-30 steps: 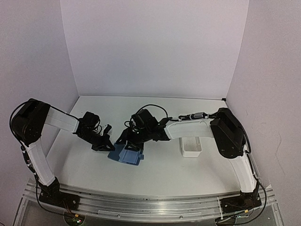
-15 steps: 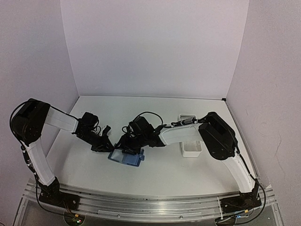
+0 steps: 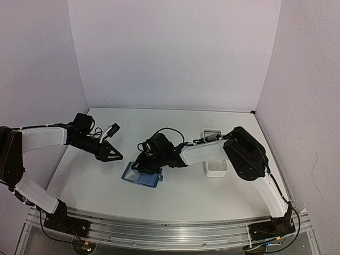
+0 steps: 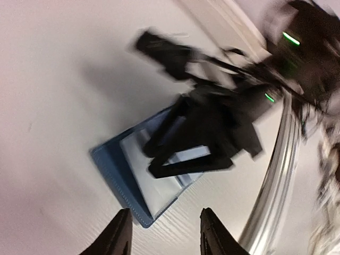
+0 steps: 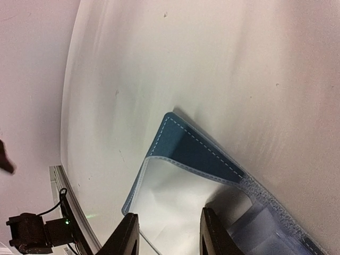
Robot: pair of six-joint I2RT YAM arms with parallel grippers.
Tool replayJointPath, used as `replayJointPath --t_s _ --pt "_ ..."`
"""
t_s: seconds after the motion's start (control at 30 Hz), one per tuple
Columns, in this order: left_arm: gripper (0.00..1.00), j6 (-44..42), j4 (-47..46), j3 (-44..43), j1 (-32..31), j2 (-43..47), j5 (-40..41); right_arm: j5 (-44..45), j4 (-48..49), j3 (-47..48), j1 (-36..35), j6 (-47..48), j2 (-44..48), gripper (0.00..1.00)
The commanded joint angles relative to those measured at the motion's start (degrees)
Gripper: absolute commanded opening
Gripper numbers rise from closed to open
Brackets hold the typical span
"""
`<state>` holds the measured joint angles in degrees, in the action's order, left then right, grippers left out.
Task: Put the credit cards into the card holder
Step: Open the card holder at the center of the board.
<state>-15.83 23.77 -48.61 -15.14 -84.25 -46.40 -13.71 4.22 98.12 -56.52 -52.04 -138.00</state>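
Blue card holder (image 3: 139, 177) lies open; right gripper (image 3: 144, 165), jaws apart, presses its pale inside, likely pinning it; left gripper (image 3: 116, 156) off left, jaws apart, empty.

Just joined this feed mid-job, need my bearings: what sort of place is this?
Probably a lab test cell, not a home or shop: plain white walls box in a white table, with an aluminium rail along its near edge.
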Motion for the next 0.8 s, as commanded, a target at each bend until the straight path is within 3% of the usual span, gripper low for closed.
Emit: replayJointPath --t_s 0.0,0.17,0.37,0.63,0.77 --pt "0.55 -44.98 7.99 2.58 -5.82 6.21 -6.64 -1.70 -1.57 2.99 0.59 5.68 -1.44 0.36" --pt "0.66 -59.06 -3.48 9.55 -8.80 7.26 -0.78 -2.76 -1.58 3.12 1.28 7.74 2.60 0.36" --pt "0.65 -58.38 -7.69 6.75 -9.06 -1.41 4.02 -0.56 -1.95 -0.85 1.96 7.41 9.04 0.35" --pt "0.63 -56.00 -9.35 5.58 -10.38 -6.29 7.99 4.20 -7.09 -8.23 1.99 3.91 15.25 0.33" --pt "0.58 -53.58 -9.49 5.94 -10.52 -7.37 9.78 8.71 -13.77 -12.59 1.97 1.38 17.86 0.39"
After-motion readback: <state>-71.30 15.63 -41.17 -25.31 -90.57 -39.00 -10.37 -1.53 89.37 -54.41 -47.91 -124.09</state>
